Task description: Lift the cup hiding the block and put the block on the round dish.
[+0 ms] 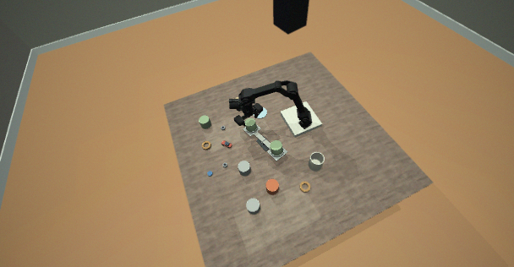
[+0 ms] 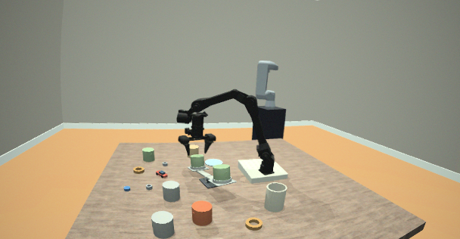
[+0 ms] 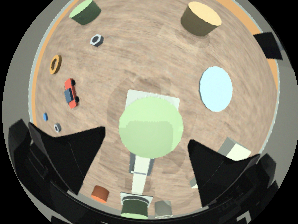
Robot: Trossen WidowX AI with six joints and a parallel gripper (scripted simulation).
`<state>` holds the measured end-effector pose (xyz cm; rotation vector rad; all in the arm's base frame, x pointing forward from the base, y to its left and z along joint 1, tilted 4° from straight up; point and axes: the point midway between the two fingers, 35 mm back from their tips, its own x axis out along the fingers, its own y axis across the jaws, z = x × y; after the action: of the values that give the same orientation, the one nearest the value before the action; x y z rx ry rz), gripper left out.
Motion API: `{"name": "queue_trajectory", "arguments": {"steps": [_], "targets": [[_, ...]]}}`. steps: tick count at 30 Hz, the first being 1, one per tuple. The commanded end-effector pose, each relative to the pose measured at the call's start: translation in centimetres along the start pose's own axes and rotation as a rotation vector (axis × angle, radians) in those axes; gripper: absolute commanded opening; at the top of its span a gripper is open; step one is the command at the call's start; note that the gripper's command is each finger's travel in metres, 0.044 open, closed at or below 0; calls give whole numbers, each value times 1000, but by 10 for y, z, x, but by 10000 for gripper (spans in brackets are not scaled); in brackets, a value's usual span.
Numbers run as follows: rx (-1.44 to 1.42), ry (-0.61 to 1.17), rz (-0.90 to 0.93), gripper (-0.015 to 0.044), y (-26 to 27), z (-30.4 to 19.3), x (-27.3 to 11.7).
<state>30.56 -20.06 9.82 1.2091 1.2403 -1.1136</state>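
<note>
My gripper [image 1: 248,117] [image 2: 197,153] [image 3: 147,138] is open and empty. It points down at the far cup [image 1: 250,125] [image 2: 197,161] [image 3: 151,127], a green one, with the fingertips about level with or just above its top. In the wrist view this cup lies between the fingers, touching neither. The other green cup [image 1: 276,148] [image 2: 222,173] [image 3: 135,209] stands on the near end of the balance [image 1: 263,140] [image 2: 204,174] [image 3: 139,181]. The round dish [image 1: 263,113] [image 2: 213,162] [image 3: 216,89], pale blue, shows nothing on it. The block is not visible.
A tan cylinder [image 2: 194,150] [image 3: 200,19] stands behind the dish. A loose green cylinder [image 1: 205,122] [image 2: 148,154], a red toy car [image 1: 226,144] [image 2: 161,174] and an orange ring [image 1: 206,145] [image 2: 138,169] lie left. Grey and orange cylinders and a hollow cup [image 1: 316,160] [image 2: 275,197] stand nearer.
</note>
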Motion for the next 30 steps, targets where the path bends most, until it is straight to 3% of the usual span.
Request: {"name": "queue_trajectory", "arguments": {"steps": [1,30], "targets": [[4,7,-14,440,-1,0,12],[4,7,-14,440,-3,-1,55]]}}
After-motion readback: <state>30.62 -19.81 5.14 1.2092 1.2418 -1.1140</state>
